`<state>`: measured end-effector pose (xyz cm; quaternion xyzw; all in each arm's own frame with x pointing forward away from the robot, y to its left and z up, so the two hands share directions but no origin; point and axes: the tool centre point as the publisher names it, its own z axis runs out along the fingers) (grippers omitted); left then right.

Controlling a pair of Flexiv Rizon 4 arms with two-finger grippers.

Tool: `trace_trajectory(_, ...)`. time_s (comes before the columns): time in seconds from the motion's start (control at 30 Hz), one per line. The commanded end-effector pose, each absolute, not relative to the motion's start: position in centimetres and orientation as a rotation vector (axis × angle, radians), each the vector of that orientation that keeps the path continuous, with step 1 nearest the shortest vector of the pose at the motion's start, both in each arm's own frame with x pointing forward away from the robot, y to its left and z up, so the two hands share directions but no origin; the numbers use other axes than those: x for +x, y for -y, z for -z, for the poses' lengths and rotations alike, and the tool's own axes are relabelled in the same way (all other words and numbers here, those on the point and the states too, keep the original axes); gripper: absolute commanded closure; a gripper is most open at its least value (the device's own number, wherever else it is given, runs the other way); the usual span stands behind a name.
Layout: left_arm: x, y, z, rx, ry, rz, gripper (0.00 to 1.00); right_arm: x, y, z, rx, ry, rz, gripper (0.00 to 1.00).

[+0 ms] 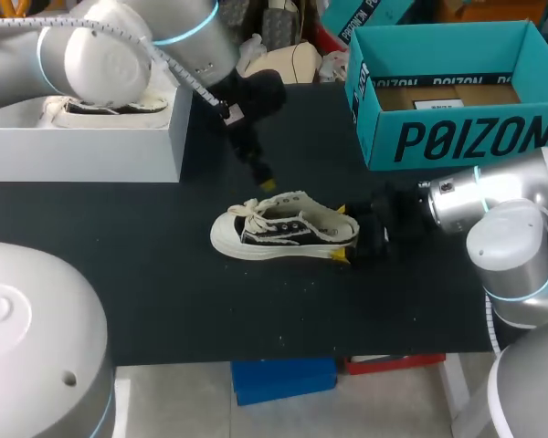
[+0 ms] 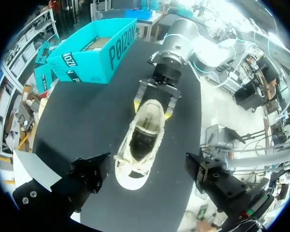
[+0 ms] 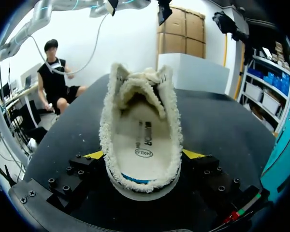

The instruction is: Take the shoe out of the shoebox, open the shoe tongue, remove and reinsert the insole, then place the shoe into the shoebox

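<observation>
Shoe lies on the dark surface, heel pinched by the right end effector, likely to steady it, while the left end effector hangs spread open over the toe end, apparently ready to work the tongue.

The black counter carries a shoe on its sole near the middle, a teal shoebox (open-topped) at the far right, and a white box at the far left.

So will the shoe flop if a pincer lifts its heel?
Probably not: the shoe has a thick flat sole, so it likely stays stiff. Its fluffy collar and laces look soft and may squash or dangle.
</observation>
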<state>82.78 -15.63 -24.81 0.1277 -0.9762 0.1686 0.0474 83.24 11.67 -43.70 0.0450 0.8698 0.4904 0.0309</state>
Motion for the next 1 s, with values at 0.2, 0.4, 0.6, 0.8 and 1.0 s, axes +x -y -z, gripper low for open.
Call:
trace_trajectory(0.2,82.8,15.7,24.6,0.389,2.984,-0.462,0.0,83.3,-11.8,43.7,0.142,-2.681,-1.509,1.0)
trace_trajectory(0.4,82.5,15.8,24.9,1.018,2.974,-0.053,0.0,83.3,-11.8,43.7,0.142,-2.681,-1.509,1.0)
trace_trajectory(0.6,81.7,16.5,26.3,1.322,2.779,0.117,0.0,83.3,-11.8,43.7,0.142,-2.681,-1.509,1.0)
trace_trajectory(0.8,81.3,17.3,27.8,1.542,2.679,0.233,0.0,83.3,-11.8,43.7,0.142,-2.681,-1.509,1.0)
trace_trajectory(1.0,81.4,18.2,29.6,1.647,2.607,0.334,0.0,83.3,-11.8,43.7,0.142,-2.681,-1.509,1.0)
